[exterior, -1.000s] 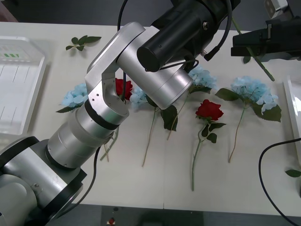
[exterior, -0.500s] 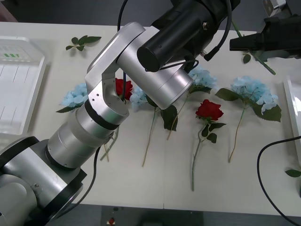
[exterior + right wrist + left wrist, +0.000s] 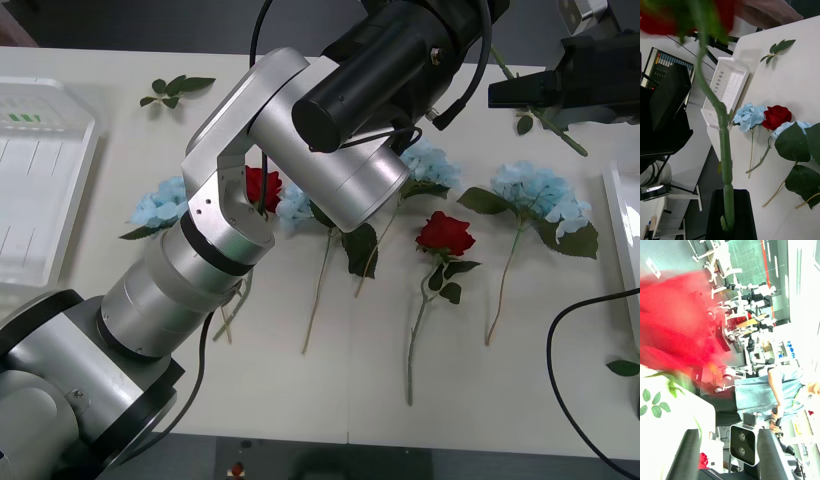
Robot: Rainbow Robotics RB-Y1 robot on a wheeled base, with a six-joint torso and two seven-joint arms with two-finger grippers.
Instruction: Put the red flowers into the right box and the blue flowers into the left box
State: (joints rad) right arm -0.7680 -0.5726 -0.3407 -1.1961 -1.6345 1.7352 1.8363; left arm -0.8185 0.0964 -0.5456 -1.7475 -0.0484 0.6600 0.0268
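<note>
Your right pincer [image 3: 728, 217] is clenched on a red rose's [image 3: 685, 15] thin green stem, upper right of the front frame — light, bendy, so keep holding low. Left pincer [image 3: 728, 453] — spread, raised off the bench.

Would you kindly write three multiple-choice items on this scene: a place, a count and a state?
1. Where does the clear left box stand?
A) at the table's left edge
B) among the flowers
C) at the table's right edge

2. How many red roses lie on the table?
A) one
B) two
C) four

3. What is the right hand's state?
A) open, empty
B) shut on a green stem
C) shut on a blue flower

Answers: 1 A, it sits left of every flower; 2 B, two red heads show there; 3 B, its wrist view shows the stem clamped.
</note>
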